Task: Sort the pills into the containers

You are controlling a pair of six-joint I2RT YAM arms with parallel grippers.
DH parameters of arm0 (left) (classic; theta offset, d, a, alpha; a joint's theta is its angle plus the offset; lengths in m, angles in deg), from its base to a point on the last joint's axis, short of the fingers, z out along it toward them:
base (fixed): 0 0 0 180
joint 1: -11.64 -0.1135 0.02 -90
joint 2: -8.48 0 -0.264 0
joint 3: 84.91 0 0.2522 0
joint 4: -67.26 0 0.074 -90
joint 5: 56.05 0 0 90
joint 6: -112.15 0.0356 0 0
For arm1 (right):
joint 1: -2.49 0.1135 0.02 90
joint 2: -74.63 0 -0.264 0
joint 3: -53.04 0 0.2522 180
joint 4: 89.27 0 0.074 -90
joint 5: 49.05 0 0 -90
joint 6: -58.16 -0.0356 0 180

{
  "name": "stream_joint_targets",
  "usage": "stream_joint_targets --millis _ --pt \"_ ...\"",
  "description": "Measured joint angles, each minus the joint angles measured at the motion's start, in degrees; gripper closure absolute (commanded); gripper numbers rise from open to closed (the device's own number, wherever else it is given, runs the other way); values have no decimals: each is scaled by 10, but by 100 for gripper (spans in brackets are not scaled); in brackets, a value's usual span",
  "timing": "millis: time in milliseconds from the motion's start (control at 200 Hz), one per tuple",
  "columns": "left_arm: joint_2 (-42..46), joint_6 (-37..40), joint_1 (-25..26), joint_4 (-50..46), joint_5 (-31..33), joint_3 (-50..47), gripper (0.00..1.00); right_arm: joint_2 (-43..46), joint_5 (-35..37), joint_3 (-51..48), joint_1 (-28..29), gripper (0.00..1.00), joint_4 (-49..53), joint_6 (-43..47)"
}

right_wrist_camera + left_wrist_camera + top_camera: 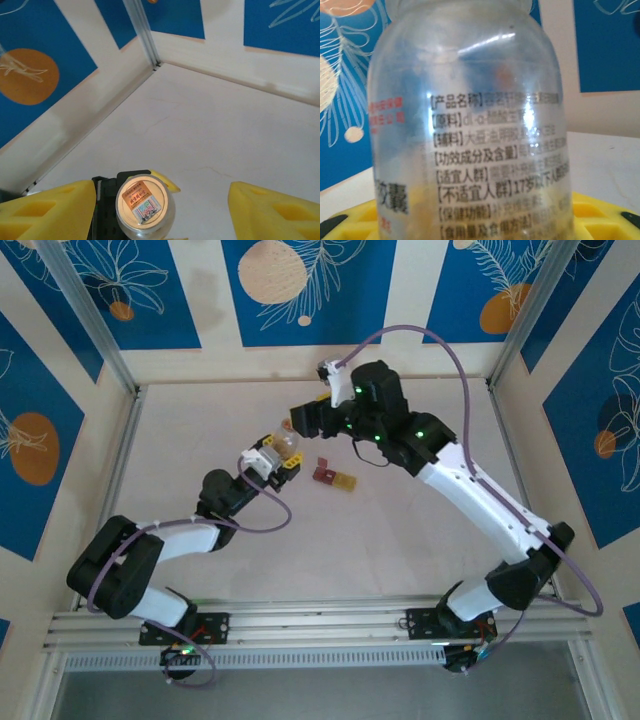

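White bench, blue-patterned walls. Left jaws clamp clear pill bottle; right jaws wide, apparently straddling its cap. Two-cell containers nearby.

Bright, even light all round, with only faint soft shadows on the table. Between the left fingers the clear bottle sits too close to focus: its print smears, and a white glare streak crosses its top. The right fingers look slightly soft.
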Motion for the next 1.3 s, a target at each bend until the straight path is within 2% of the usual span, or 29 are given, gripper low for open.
stream_joint_targets --millis 210,610,700,775,885,1110,1301 --pt "0 26 7 -31 51 0 100 -75 36 49 17 30 21 -30" --pt "1 47 16 -43 83 0 100 -137 57 89 32 31 62 -38" --pt "1 51 17 -43 85 0 100 -143 57 89 32 37 68 -39" --pt "1 51 18 -43 85 0 100 -144 54 89 31 48 72 -43" --pt "1 51 19 -46 85 0 100 -144 35 89 30 60 69 -42" --pt "1 55 19 -59 78 -2 100 -121 -35 27 11 68 15 -21" --pt "6 59 22 -54 2 -13 100 -35 -162 -111 -25 71 -76 71"
